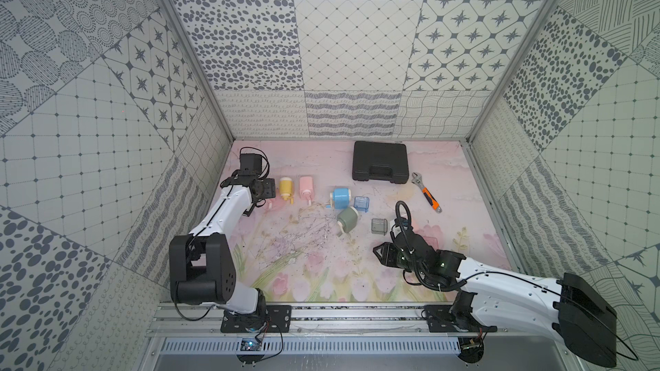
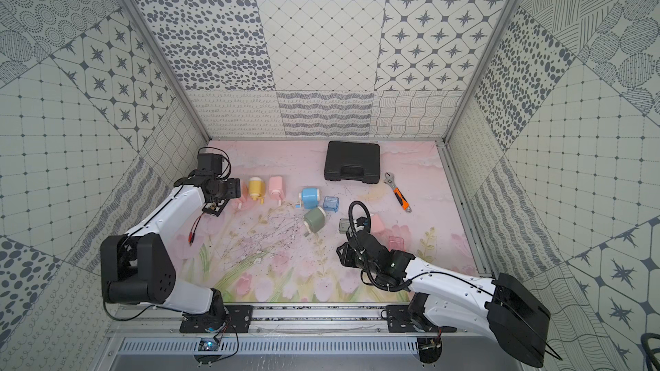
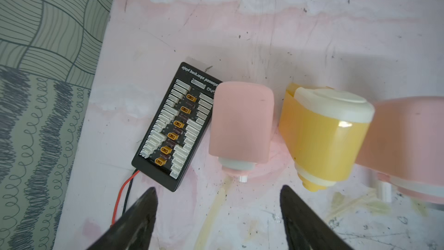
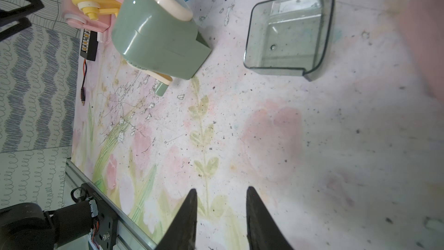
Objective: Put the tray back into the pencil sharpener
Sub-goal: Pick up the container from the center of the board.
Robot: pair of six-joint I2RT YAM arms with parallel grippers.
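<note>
Smoky clear tray (image 1: 379,226) (empty, mouth up) is seen at three o'clock of the green sharpener (image 1: 347,219); left gripper (image 3: 218,203) is spread wide, right gripper (image 4: 221,200) narrowly parted, nothing gripped.

Only one legible print, in the left wrist view: white lettering along one short end of the black charging board (image 3: 176,126), seen upside down, reading "balanced charging plate". Beside it a small white logo, too blurred to spell out. Tiny marks by the connectors, too small to read.
</note>
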